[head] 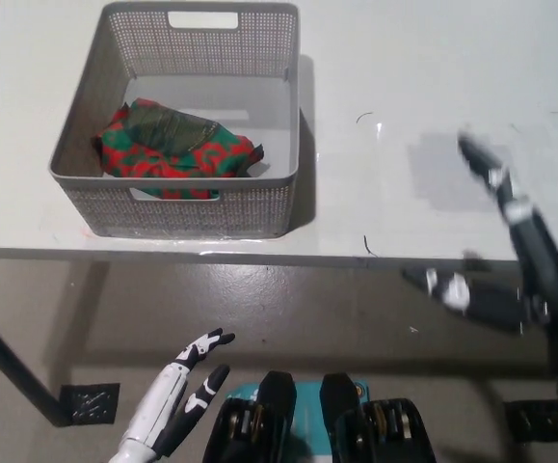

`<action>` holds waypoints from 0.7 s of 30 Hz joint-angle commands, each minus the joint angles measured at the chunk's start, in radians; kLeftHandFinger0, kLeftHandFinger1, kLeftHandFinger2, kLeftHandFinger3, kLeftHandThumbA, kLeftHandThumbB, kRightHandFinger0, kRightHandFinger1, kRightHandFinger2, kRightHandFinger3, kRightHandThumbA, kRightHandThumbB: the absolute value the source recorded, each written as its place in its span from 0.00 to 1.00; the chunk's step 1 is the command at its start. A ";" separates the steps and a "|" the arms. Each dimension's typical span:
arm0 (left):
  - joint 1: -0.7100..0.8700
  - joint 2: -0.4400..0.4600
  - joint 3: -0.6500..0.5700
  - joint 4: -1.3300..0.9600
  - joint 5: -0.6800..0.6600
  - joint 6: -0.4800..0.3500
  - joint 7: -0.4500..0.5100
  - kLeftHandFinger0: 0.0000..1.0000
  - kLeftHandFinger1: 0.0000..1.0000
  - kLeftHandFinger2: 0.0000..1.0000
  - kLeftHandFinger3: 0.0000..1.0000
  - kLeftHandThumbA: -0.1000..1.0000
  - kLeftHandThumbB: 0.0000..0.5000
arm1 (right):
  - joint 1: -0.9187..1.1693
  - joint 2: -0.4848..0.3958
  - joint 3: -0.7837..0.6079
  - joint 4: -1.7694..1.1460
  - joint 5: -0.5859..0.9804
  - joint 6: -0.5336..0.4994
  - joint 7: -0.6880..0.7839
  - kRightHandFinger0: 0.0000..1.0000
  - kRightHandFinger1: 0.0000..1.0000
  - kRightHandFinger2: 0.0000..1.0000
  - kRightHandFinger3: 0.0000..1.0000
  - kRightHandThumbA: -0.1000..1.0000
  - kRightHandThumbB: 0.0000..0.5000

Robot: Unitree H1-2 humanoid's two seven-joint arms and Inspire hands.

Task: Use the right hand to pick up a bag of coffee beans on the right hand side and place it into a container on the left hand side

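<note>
The bag of coffee beans [176, 149], wrapped in red and green with a dark patch on top, lies inside the grey perforated container [187, 207], toward its front left, leaning against the left wall. The container stands on the white desk [433, 87] close to the front edge, in the left half of the desk as seen from the head camera. The black right hand [505, 246] is at the desk's front edge far to the right, well apart from the container and the bag; it is blurred, its fingers spread apart and holding nothing, one finger reaching up over the desk surface and another stretched out below the edge toward the left. The white left hand [187, 386] rests low at the lower left, beneath the desk's front edge, fingers loosely apart and empty. A dark desk leg [4, 362] runs diagonally at the lower left over the grey floor [288, 309].
</note>
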 commanded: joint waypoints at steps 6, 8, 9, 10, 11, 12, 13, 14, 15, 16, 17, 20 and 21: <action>-0.018 0.005 0.019 0.004 -0.036 -0.016 -0.001 1.00 1.00 1.00 1.00 1.00 0.62 | 0.178 0.044 0.000 0.215 0.120 -0.354 -0.044 1.00 1.00 1.00 1.00 1.00 0.57; -0.021 0.002 0.023 0.006 -0.040 -0.016 0.002 1.00 1.00 1.00 1.00 1.00 0.61 | 0.199 0.052 0.001 0.294 0.158 -0.372 -0.024 1.00 1.00 1.00 1.00 1.00 0.52; -0.021 0.000 0.024 0.008 -0.042 -0.016 0.003 1.00 1.00 1.00 1.00 1.00 0.61 | 0.200 0.053 0.000 0.320 0.160 -0.387 -0.023 1.00 1.00 1.00 1.00 1.00 0.47; -0.019 -0.001 0.024 0.010 -0.042 -0.017 0.005 1.00 1.00 1.00 1.00 1.00 0.62 | 0.202 0.054 -0.001 0.342 0.156 -0.397 -0.026 1.00 1.00 1.00 1.00 1.00 0.50; -0.016 -0.001 0.024 0.012 -0.042 -0.018 0.006 1.00 1.00 1.00 1.00 1.00 0.62 | 0.204 0.057 -0.003 0.366 0.151 -0.399 -0.030 1.00 1.00 1.00 1.00 1.00 0.53; -0.014 -0.002 0.025 0.012 -0.043 -0.017 0.007 1.00 1.00 1.00 1.00 1.00 0.62 | 0.205 0.058 -0.003 0.376 0.151 -0.393 -0.029 1.00 1.00 1.00 1.00 1.00 0.54; -0.014 -0.003 0.026 0.014 -0.045 -0.016 0.008 1.00 1.00 1.00 1.00 1.00 0.62 | 0.198 0.059 -0.003 0.398 0.142 -0.402 -0.034 1.00 1.00 1.00 1.00 0.99 0.45; -0.014 -0.003 0.028 0.015 -0.045 -0.017 0.010 1.00 1.00 1.00 1.00 1.00 0.62 | 0.192 0.058 -0.002 0.410 0.130 -0.396 -0.038 1.00 1.00 1.00 1.00 1.00 0.52; -0.013 -0.003 0.030 0.018 -0.047 -0.021 0.012 1.00 1.00 1.00 1.00 1.00 0.61 | 0.180 0.058 0.000 0.434 0.126 -0.399 -0.037 1.00 1.00 1.00 1.00 1.00 0.50; -0.014 -0.004 0.031 0.022 -0.048 -0.025 0.014 1.00 1.00 1.00 1.00 1.00 0.60 | 0.168 0.056 0.001 0.458 0.119 -0.414 -0.039 1.00 1.00 1.00 1.00 1.00 0.49; -0.014 -0.004 0.032 0.024 -0.048 -0.027 0.016 1.00 1.00 1.00 1.00 1.00 0.60 | 0.159 0.056 0.002 0.476 0.116 -0.423 -0.040 1.00 1.00 1.00 1.00 1.00 0.51; -0.013 -0.010 0.035 0.026 -0.054 -0.023 0.017 1.00 1.00 1.00 1.00 1.00 0.58 | 0.141 0.059 0.002 0.521 0.114 -0.440 -0.043 1.00 1.00 1.00 1.00 1.00 0.51; -0.017 -0.009 0.034 0.027 -0.050 -0.022 0.018 1.00 1.00 1.00 1.00 1.00 0.58 | 0.132 0.059 0.003 0.534 0.115 -0.443 -0.041 1.00 1.00 1.00 1.00 1.00 0.54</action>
